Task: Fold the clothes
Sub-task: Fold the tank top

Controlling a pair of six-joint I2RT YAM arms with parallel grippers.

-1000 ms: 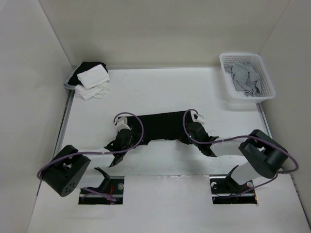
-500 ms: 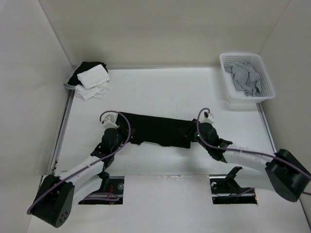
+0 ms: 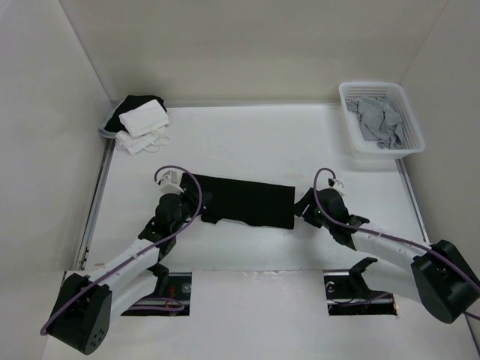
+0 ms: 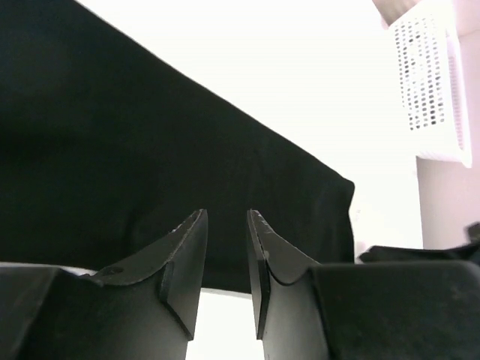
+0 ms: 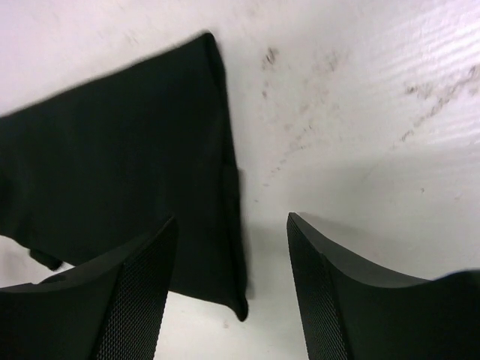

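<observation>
T-shirt [image 3: 247, 202], black, lies folded into a long band on the desk [image 3: 247, 142], left of the white basket [image 3: 375, 160]; right claw [image 5: 230, 219] gapes empty, left claw [image 4: 226, 214] barely parted, gripping nothing. Crosswise folds apparently remain.

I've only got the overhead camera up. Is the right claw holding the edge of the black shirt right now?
Observer: No. The right wrist view shows the right claw wide open. The black T-shirt lies flat on the table, its side edge under the gap, not pinched.
Operator: And the left one?
Observer: In the left wrist view the left claw stands slightly open with nothing in the gap. The shirt lies flat beyond the tips.
Operator: Anything on the table I can't make out?
Observer: Faint grey smudges mark the table just past the shirt's corner.
</observation>
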